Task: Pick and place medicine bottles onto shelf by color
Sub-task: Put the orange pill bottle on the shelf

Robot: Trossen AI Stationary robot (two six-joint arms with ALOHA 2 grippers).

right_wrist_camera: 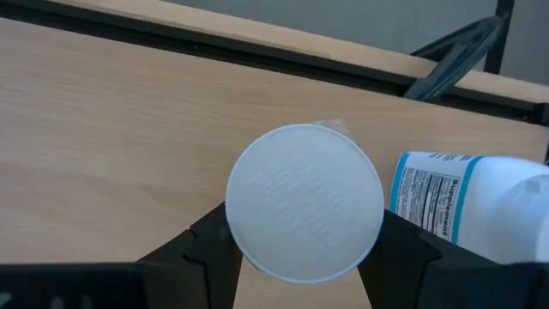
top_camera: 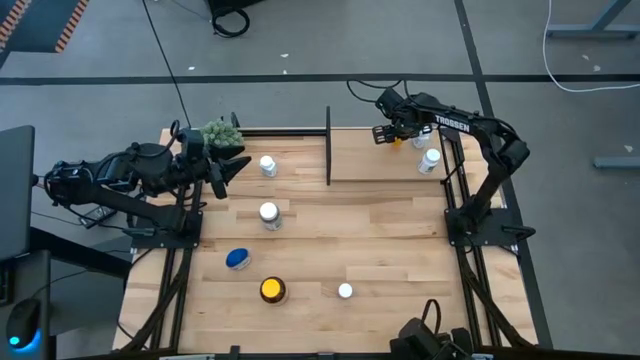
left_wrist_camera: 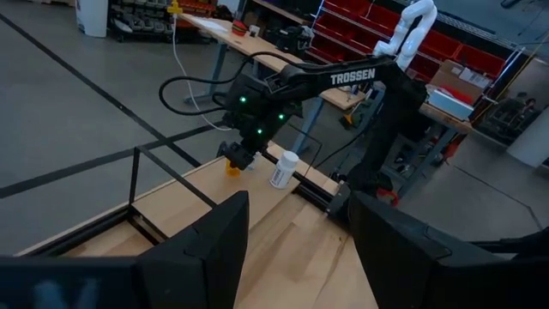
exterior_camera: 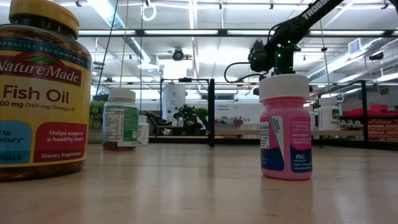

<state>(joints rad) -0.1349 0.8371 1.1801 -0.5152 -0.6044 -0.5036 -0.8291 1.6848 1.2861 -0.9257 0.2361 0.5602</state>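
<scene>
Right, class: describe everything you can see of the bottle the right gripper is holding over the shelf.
The held bottle shows mainly its round white cap, plastic-looking with faint raised lettering, seen from above. The right gripper has a dark finger on each side of it. From the left wrist camera its body looks orange-yellow. It is upright over the shelf, near the far right corner, beside a white bottle with a blue-edged label.

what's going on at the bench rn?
The right gripper is over the light wooden shelf board at the table's far right, its fingers closed around a white-capped bottle, beside another white bottle with a blue-trimmed label already there. The left gripper waits near the green plant ball, fingers open, empty. Several bottles sit on the plank tabletop.
</scene>
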